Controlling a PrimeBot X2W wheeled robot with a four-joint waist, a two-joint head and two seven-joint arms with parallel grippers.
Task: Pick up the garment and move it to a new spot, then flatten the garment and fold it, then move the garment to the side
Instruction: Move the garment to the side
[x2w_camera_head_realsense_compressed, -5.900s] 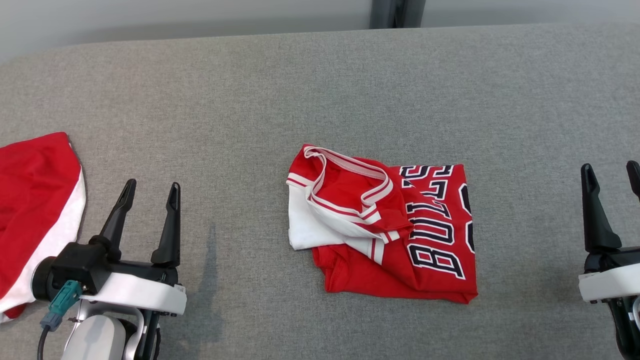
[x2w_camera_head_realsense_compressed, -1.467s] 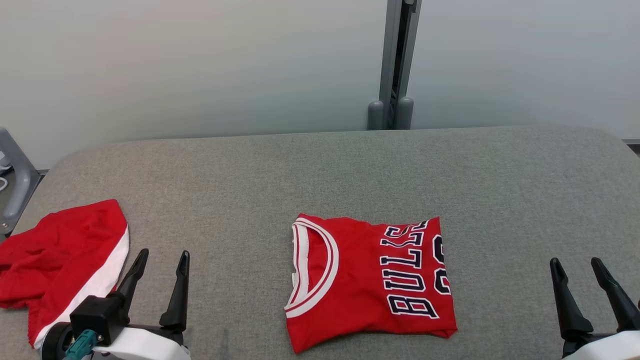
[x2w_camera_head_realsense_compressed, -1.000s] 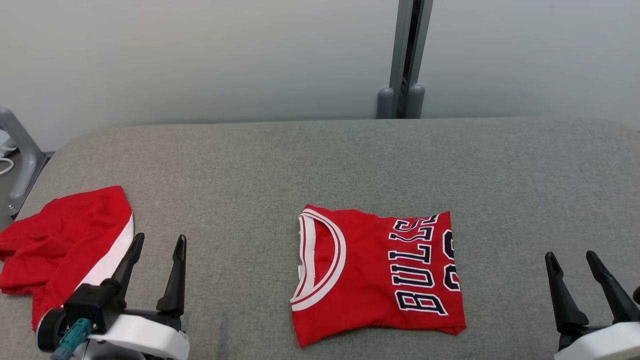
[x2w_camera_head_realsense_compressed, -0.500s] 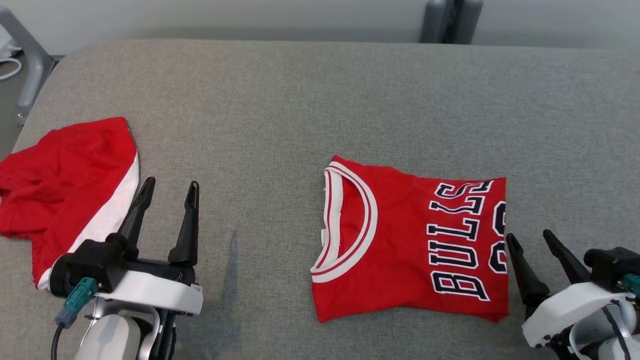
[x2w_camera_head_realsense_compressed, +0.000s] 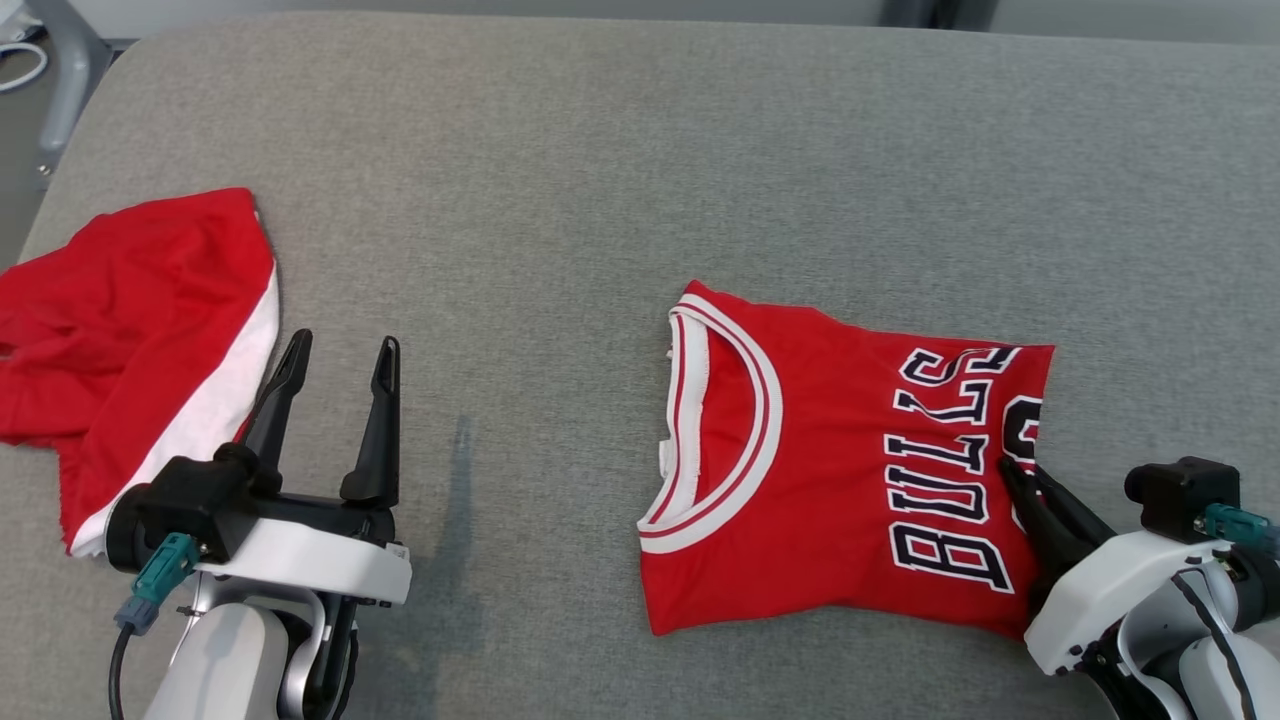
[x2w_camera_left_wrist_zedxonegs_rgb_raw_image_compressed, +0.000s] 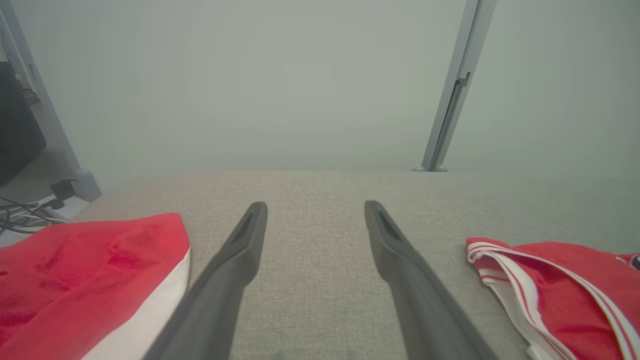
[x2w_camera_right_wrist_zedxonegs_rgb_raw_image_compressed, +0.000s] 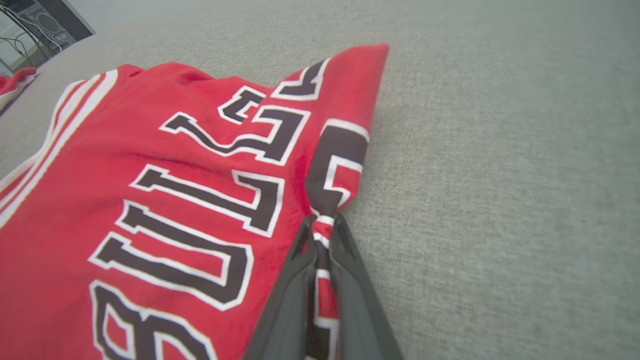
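Observation:
A folded red garment (x2w_camera_head_realsense_compressed: 830, 470) with a white-trimmed collar and dark lettering lies right of centre on the grey padded table (x2w_camera_head_realsense_compressed: 620, 150). My right gripper (x2w_camera_head_realsense_compressed: 1018, 474) is shut on the garment's right edge; the right wrist view has the garment (x2w_camera_right_wrist_zedxonegs_rgb_raw_image_compressed: 165, 165) pinched between the two dark fingers of that gripper (x2w_camera_right_wrist_zedxonegs_rgb_raw_image_compressed: 322, 222). My left gripper (x2w_camera_head_realsense_compressed: 335, 352) stands open over bare table at the lower left, with nothing between its fingers (x2w_camera_left_wrist_zedxonegs_rgb_raw_image_compressed: 240, 250). The garment's collar (x2w_camera_left_wrist_zedxonegs_rgb_raw_image_compressed: 505, 270) lies off to their right.
A second red cloth (x2w_camera_head_realsense_compressed: 130, 320) with a white band lies crumpled at the table's left edge, just left of my left gripper. A grey metal post (x2w_camera_head_realsense_compressed: 62, 60) stands off the far left corner. A pale wall (x2w_camera_left_wrist_zedxonegs_rgb_raw_image_compressed: 280, 85) rises behind the table.
My right gripper has moved in to the garment's right edge and shut on it. The head camera has tilted down, shifting the picture. My left gripper stays open in place.

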